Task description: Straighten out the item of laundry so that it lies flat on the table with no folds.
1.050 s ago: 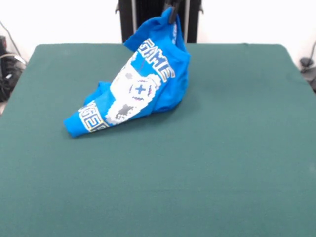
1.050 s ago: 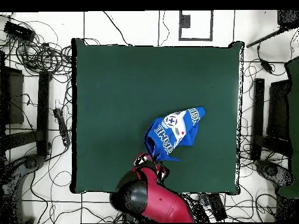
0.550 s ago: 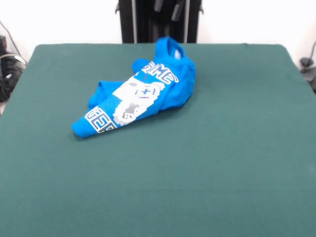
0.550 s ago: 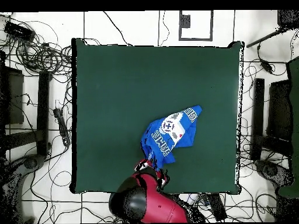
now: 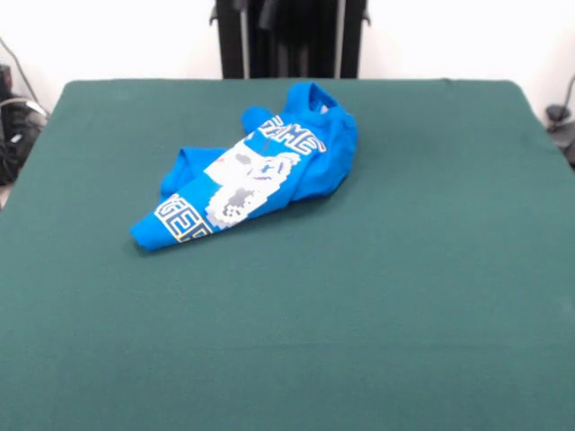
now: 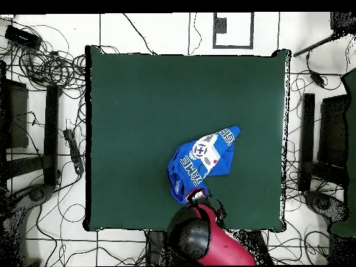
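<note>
The item of laundry (image 5: pixel 256 175), a bright blue T-shirt with white lettering and a pixel graphic, lies crumpled and folded over itself on the green table (image 5: pixel 404 269), left of centre toward the far side. Nothing touches it. In the overhead view the shirt (image 6: pixel 201 158) sits close to the bottom table edge (image 6: pixel 139 224), with the red arm (image 6: pixel 208 240) just below it. Only dark parts of the gripper (image 5: pixel 269 11) show at the top edge of the front view, well above the shirt. Whether it is open or shut is not visible.
Cables and black stands (image 6: pixel 52 132) lie on the floor around the table (image 6: pixel 139 104). Broad green cloth spreads to the right and front of the shirt (image 5: pixel 404 296).
One second ago the shirt hung lifted by its top. It has since dropped into a heap on the table. The arm has drawn back off the shirt and shifted right in the overhead view.
</note>
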